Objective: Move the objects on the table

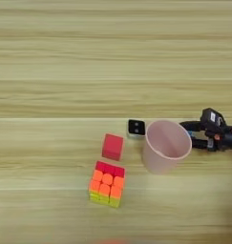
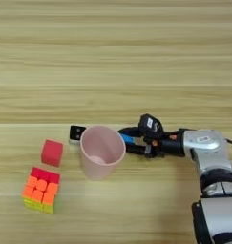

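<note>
Pink cup (image 2: 102, 151) upright on the wooden bench (image 2: 112, 57), right gripper (image 2: 128, 141) at its right side.

The cup is pale pink plastic, open mouth up, widest at the rim and tapering to the base, its inside smooth with a faint shadow at the bottom. It stands right of centre on the bench. The two black fingers (image 2: 136, 150) reach in from the right, spread a little apart, with a bit of bright blue, the blue bar (image 2: 127, 138), showing between them just beside the cup's rim; they are still closing. A small black-and-white block (image 1: 136, 127) sits against the far left side of the cup. A plain red cube (image 1: 112, 147) lies left of the cup, and a red-orange-yellow puzzle cube (image 1: 107, 184) just in front of that.
</note>
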`<state>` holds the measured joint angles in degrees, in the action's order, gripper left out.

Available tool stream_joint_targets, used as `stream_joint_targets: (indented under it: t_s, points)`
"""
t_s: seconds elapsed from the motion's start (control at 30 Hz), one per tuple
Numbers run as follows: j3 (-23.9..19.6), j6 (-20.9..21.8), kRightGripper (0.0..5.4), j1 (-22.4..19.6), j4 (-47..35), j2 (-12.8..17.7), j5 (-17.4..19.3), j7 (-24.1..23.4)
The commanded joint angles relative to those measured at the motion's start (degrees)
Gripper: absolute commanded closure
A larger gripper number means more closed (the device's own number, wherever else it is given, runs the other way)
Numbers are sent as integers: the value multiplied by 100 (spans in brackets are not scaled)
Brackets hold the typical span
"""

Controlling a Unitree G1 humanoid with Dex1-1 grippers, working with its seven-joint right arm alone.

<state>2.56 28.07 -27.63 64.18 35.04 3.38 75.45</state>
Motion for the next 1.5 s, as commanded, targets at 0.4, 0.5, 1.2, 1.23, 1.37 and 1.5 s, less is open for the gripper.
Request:
stream_joint_targets:
  t_s: [0.4,0.5,1.2,1.23,1.37,1.5]
  points:
    - [214,-310,398,128,56,119,-359,-246]
    - [167,-314,398,104,34,116,-301,-241]
    - [-431,-576,399,278,-1632,383,474,346]
    - [-469,-619,399,311,-1774,400,510,362]
    - [-585,-776,399,447,-2319,480,629,376]
    - [-699,-934,399,548,-2740,559,725,343]
